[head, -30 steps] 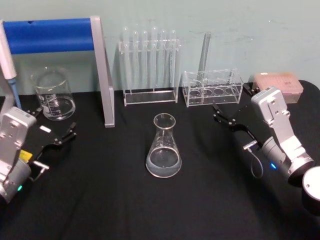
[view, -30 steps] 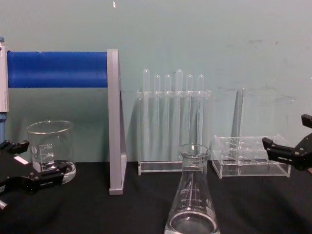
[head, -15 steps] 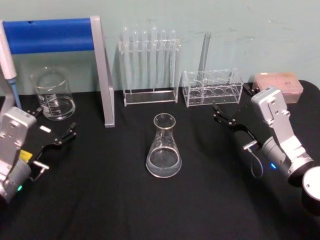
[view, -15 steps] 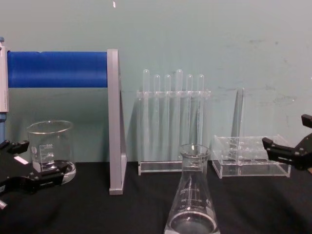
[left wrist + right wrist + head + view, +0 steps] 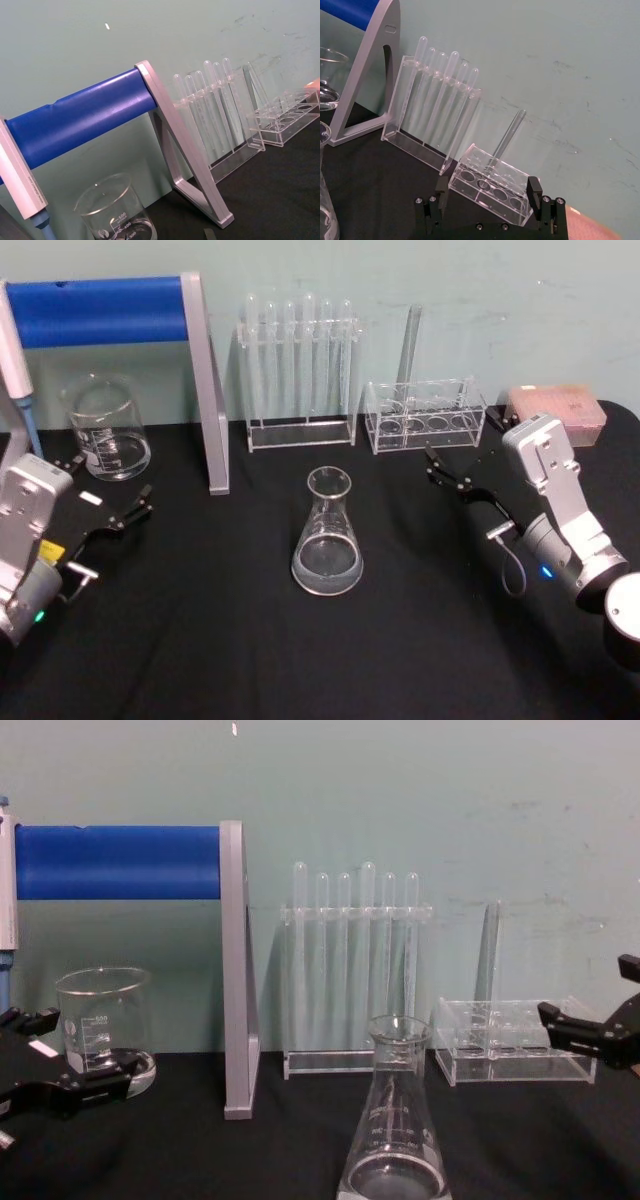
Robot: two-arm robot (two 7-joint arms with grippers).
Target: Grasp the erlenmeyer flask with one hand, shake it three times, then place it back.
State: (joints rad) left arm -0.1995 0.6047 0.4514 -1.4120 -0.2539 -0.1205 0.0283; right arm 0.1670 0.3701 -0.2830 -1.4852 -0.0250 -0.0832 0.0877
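I see the conical clear-glass erlenmeyer flask (image 5: 327,532) upright on the matte black table (image 5: 250,640) at centre, untouched, between the left gripper (image 5: 105,498) and right gripper (image 5: 462,462), both with black fingers spread apart.

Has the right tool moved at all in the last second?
No. In the head view the right tool sits at the same spot beside the low clear rack, open, well apart from the erlenmeyer flask.
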